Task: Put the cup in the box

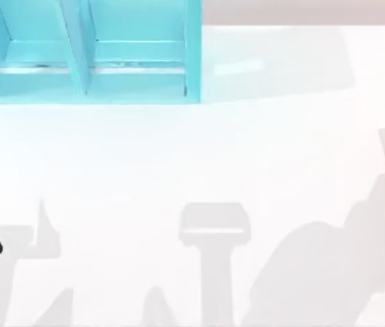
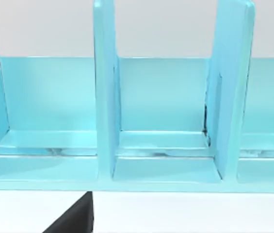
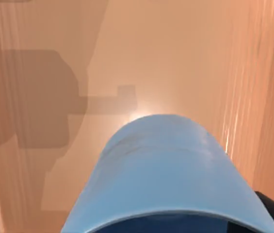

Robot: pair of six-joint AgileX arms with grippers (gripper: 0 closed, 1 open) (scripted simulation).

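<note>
One cup, tan box interior beneath

Turquoise rack on white table

White table bearing turquoise rack

small plain blue cup: smooth, matt with faint sheen, plastic-like | light tan box floor: smooth, satin, wood-like streaks on wall | turquoise divided rack: smooth, glossy, painted look | white surface: smooth, slightly reflective
</note>
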